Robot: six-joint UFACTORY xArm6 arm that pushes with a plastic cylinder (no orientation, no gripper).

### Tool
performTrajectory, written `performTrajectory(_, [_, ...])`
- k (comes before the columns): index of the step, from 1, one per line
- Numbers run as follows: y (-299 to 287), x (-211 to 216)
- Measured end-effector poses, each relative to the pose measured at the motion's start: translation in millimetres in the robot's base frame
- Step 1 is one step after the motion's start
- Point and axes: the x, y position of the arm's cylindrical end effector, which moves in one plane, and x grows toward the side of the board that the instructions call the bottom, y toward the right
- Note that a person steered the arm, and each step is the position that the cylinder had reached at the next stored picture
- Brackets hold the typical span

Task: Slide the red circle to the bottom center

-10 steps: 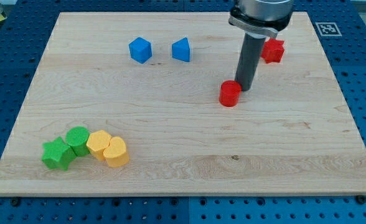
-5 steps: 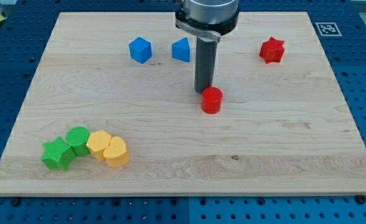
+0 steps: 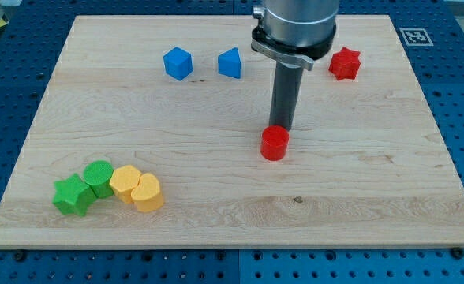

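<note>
Grey metal collar — straight dark rod below, my tip (image 3: 282, 128) blunt

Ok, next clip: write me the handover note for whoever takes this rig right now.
No gripper: my tip sits right behind the red circle, on its top side in the view, seemingly touching.
The red circle lies near the board's middle, slightly right of centre.
Done: nothing final; the circle is not at the bottom centre yet.
Left: push it toward the view's bottom and a little left. That path looks free; the yellow blocks and green blocks sit far off at bottom left.
</note>
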Motion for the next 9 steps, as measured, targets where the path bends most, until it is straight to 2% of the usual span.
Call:
performTrajectory(2, [1,13])
performTrajectory(5, [-7,60])
performTrajectory(7, [-25,44])
performTrajectory(8, [-27,54])
performTrajectory(9, [-27,82])
